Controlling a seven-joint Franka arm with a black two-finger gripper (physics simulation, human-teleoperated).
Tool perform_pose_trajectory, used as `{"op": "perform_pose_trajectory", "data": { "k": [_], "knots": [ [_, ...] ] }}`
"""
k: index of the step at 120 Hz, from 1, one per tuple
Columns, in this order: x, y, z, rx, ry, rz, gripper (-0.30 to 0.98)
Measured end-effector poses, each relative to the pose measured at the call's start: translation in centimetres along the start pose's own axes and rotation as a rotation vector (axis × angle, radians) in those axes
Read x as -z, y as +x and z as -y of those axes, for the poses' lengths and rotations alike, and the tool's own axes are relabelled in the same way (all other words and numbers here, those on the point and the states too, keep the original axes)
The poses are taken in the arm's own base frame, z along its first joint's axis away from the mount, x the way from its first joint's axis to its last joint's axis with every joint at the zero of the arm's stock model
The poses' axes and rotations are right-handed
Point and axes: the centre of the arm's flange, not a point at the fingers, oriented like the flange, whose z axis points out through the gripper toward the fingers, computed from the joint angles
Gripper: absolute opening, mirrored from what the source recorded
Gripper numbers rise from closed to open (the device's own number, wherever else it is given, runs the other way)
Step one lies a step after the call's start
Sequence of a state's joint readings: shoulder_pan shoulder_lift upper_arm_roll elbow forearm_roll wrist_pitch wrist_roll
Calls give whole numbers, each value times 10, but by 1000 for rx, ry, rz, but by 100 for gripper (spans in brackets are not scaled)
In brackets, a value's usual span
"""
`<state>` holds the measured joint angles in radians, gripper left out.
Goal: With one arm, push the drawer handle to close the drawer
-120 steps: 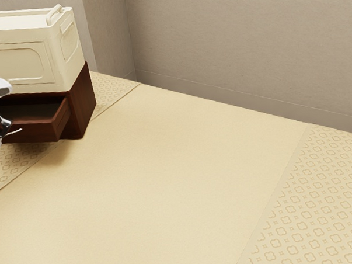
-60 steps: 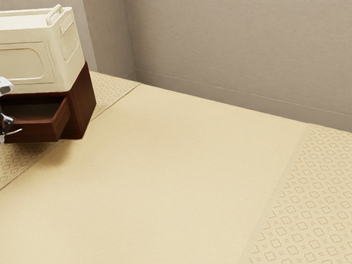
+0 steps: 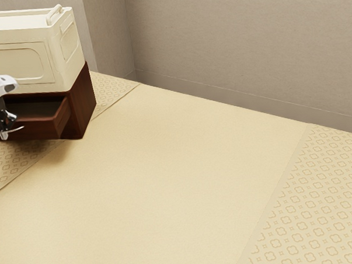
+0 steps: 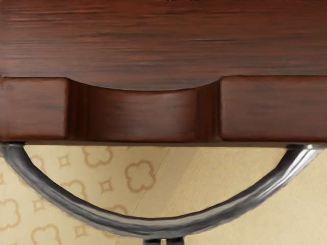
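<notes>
"Drawer (image 3: 36,129) condition?"

"Open, protruding from the cabinet (image 3: 83,107), which bears a cream box (image 3: 27,64)."

"Handle (image 4: 163,225)?"

"Curved metal, attached at both ends to the drawer's front."

"Gripper (image 3: 4,136)?"

"Positioned at the middle of the handle's outer curve, fingertips together. Whether they touch the handle, I cannot tell."

Drawer (image 4: 163,35): reddish-brown wood, streaked grain, soft sheen. Curved handle (image 4: 158,226): smooth, polished metal with bright highlights. Cabinet (image 3: 83,107): dark wood, low sheen. Cream box (image 3: 60,74): smooth, plastic-looking, nearly matt. Arm (image 3: 7,85): white, smooth, glossy shell. Pincer (image 3: 4,137): dark, with shiny glints. Wall (image 3: 244,47): matt, finely rough. Patterned floor (image 3: 319,208): matt, its material not identifiable.
</notes>
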<state>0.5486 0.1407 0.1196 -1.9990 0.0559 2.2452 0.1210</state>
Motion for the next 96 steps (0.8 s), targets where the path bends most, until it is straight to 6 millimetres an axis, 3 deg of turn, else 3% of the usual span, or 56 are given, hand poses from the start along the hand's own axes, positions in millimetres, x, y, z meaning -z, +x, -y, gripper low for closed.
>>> {"op": "perform_pose_trajectory", "data": {
  "k": [24, 64, 96],
  "knots": [
    [-3, 8, 14, 6, 8, -4, -10],
    [-13, 22, 11, -27, 17, -53, -10],
    [-5, 43, 8, -45, 29, -149, -10]
  ]
}}
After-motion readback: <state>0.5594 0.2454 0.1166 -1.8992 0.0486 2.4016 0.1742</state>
